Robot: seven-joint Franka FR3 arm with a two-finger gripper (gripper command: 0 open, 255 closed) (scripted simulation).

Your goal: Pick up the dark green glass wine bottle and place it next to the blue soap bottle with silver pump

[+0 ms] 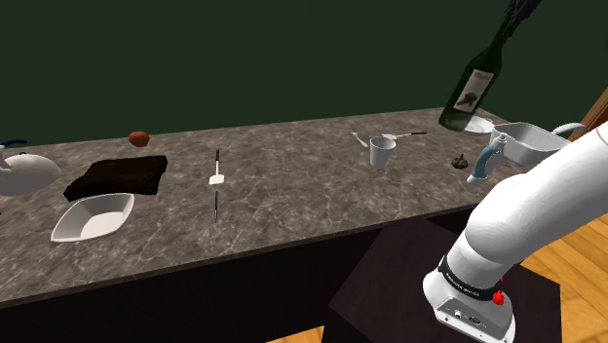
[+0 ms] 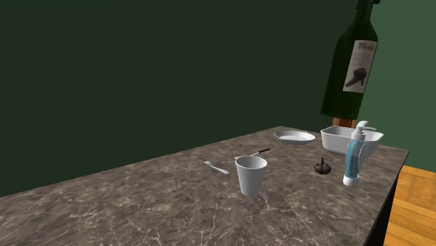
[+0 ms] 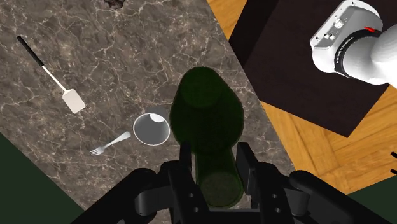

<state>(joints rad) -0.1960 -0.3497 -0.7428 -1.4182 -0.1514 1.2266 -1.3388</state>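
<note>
The gripper (image 3: 215,154) clasps the tilted green wine bottle (image 1: 475,90) aloft; best lowered slowly, upright, just beside the blue soap bottle (image 2: 353,159).

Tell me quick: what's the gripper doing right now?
Gripper: shut on the dark green wine bottle, clasped at the neck, hanging in the air above the countertop.

Dim, flat, nearly shadowless renders
</note>
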